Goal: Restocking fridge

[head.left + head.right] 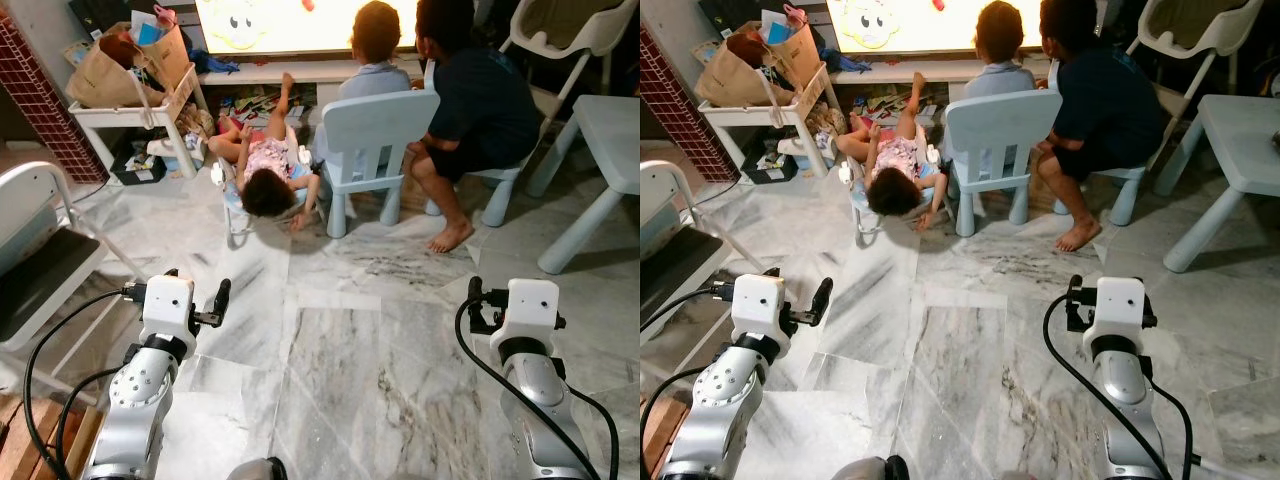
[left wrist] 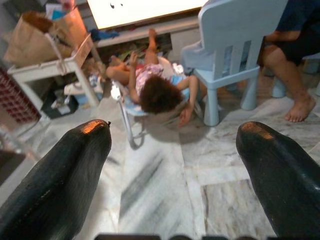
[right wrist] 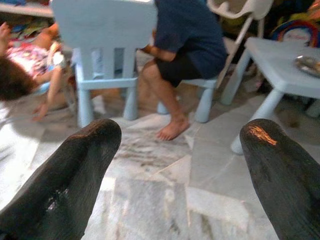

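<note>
**Fridge restock: both grippers empty over a living-room floor**

I cannot tell from my feeds where the fridge stands. The head camera looks down on a grey-veined marble floor (image 1: 340, 370), with the robot's two silver arms raised at the lower edge of the picture.

The left gripper (image 2: 175, 135) hangs above the bare floor. Its two black fingers (image 2: 75, 165) are spread wide and have hold of nothing. The right gripper (image 3: 182, 135) is in the same pose on the other side, its fingers (image 3: 280, 165) wide apart and holding nothing.

Ahead of the robot, three people face a lit screen (image 1: 290, 20) on the far wall. One sits on a pale blue chair (image 1: 367, 130) with their back to me. A second person in a dark shirt (image 1: 480, 100) sits barefoot just to the right of that chair. A third person in a pink top (image 1: 268, 165) lies back in a low bouncer seat (image 1: 232, 205) to the left of the chair, legs up toward the screen.

A brown paper bag (image 1: 110, 75) sits on a white side table (image 1: 140, 115) at far left, beside a red brick wall (image 1: 40, 110). A pale blue table (image 1: 610, 130) stands at the right, with a white high chair (image 1: 570, 25) behind it.
</note>
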Controlling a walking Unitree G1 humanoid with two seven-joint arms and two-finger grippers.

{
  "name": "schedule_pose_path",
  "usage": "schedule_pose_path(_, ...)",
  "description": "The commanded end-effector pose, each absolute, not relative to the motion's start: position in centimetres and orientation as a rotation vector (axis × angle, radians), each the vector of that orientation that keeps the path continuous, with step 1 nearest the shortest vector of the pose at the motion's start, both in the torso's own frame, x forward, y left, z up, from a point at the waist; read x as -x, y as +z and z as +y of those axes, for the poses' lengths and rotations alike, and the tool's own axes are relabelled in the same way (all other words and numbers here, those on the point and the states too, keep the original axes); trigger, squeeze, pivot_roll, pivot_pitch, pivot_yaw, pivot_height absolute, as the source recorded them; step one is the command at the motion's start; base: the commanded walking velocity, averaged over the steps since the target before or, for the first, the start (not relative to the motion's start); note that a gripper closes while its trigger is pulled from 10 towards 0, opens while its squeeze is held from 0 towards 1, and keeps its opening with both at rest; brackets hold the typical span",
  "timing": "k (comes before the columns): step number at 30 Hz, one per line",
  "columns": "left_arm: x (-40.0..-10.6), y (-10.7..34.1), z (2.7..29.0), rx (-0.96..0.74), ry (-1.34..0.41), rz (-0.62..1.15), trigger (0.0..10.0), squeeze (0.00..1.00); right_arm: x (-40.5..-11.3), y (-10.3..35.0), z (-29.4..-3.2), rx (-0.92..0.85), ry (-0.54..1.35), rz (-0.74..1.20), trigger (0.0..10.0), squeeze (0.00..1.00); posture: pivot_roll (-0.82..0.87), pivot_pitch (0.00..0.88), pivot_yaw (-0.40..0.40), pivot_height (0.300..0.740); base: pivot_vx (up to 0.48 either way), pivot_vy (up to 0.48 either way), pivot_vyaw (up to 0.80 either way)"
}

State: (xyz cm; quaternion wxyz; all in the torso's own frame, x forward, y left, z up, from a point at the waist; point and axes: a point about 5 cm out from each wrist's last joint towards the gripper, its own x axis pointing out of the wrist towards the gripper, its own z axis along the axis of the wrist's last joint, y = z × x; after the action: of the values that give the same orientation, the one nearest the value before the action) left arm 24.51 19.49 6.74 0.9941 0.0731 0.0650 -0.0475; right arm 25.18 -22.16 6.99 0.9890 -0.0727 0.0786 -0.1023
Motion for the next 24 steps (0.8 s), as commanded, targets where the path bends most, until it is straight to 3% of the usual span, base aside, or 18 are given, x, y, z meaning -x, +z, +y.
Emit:
schedule_pose_path(1,-24.0,8.0,20.1,-0.138,-0.042,0.095,10.0,0.0,-25.2,7.1,-21.3,0.139,-0.166,0.162,10.0,0.0,-0.11,0.063,0.031,0.74,0.0,0.0,0.0)
schedule_pose_path(13,-23.4,8.5,20.0,-0.16,0.003,0.082,10.0,0.0,-26.8,8.7,-21.0,0.161,-0.16,0.085,10.0,0.0,-0.09,0.063,0.01,0.74,0.0,0.0,0.0)
schedule_pose_path(18,-23.0,8.5,19.7,-0.167,0.009,0.09,10.0,0.0,-26.3,8.3,-21.3,0.172,-0.139,0.112,10.0,0.0,-0.07,0.077,-0.035,0.74,0.0,0.0,0.0)
schedule_pose_path(24,-23.6,7.7,18.5,-0.147,-0.015,0.101,10.0,0.0,-26.4,9.2,-22.8,0.198,-0.193,0.083,10.0,0.0,-0.13,0.066,0.004,0.74,0.0,0.0,0.0)
